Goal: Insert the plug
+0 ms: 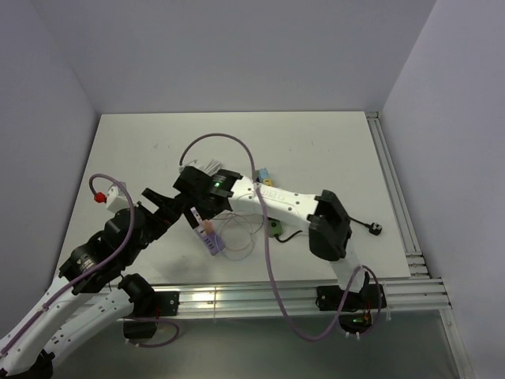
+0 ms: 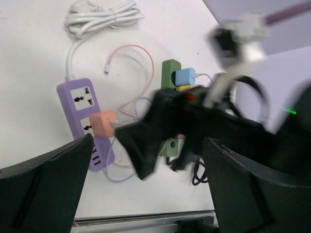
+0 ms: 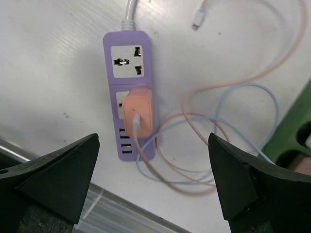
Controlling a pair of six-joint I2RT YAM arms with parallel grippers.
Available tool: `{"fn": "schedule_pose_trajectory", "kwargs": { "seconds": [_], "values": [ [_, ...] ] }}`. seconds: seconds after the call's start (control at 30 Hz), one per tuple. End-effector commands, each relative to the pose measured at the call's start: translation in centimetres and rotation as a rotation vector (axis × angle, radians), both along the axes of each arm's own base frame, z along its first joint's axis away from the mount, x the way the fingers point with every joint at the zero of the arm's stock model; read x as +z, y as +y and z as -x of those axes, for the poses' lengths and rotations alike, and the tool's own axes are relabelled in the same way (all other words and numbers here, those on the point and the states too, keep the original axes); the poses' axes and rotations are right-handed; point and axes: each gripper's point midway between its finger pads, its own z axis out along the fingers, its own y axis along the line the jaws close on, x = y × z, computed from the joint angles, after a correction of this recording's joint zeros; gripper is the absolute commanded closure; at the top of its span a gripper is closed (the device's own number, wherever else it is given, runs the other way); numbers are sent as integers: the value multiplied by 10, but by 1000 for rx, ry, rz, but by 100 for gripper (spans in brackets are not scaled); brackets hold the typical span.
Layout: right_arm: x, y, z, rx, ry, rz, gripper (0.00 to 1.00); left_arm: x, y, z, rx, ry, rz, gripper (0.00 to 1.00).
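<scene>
The purple power strip (image 3: 127,86) lies flat on the white table (image 1: 316,142). The orange plug (image 3: 137,115) sits in the strip's second socket, and a pale cable trails from the plug past the strip's end with the small ports. The right gripper (image 3: 153,137) hangs over the strip, its jaws wide apart on either side of the plug and touching nothing. The left gripper (image 2: 148,141) hovers near the strip, its jaws also apart and empty. A green strip (image 2: 171,68) carrying a blue plug (image 2: 185,76) lies beside the purple strip. A coiled white cord (image 2: 104,17) rests beyond the purple strip's cord end.
</scene>
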Motion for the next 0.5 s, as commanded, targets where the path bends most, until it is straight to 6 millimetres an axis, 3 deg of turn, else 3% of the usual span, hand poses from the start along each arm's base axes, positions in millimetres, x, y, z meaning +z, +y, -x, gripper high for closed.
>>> {"fn": "schedule_pose_trajectory", "kwargs": {
  "seconds": [0.0, 0.07, 0.13, 0.33, 0.37, 0.43, 0.47],
  "values": [
    [57, -15, -5, -89, -112, -115, 0, 9, -17, 0, -70, -28, 56, 0],
    [73, -26, -2, -125, -132, -156, 0, 9, -25, 3, -110, -40, 83, 0],
    [72, -36, 3, -157, -129, -172, 0, 14, -32, 5, -147, -66, 116, 0],
    [91, -83, 22, -278, -146, -295, 0, 20, -77, 31, -419, -143, 306, 1],
    [87, -101, 35, -285, -134, -316, 0, 20, -88, 34, -472, -181, 358, 1],
    [95, -103, 44, -294, -128, -464, 0, 35, -105, 60, -634, -226, 522, 1],
    [90, -119, 68, -245, -85, -547, 0, 12, -113, 66, -685, -206, 571, 0]
  ]
}}
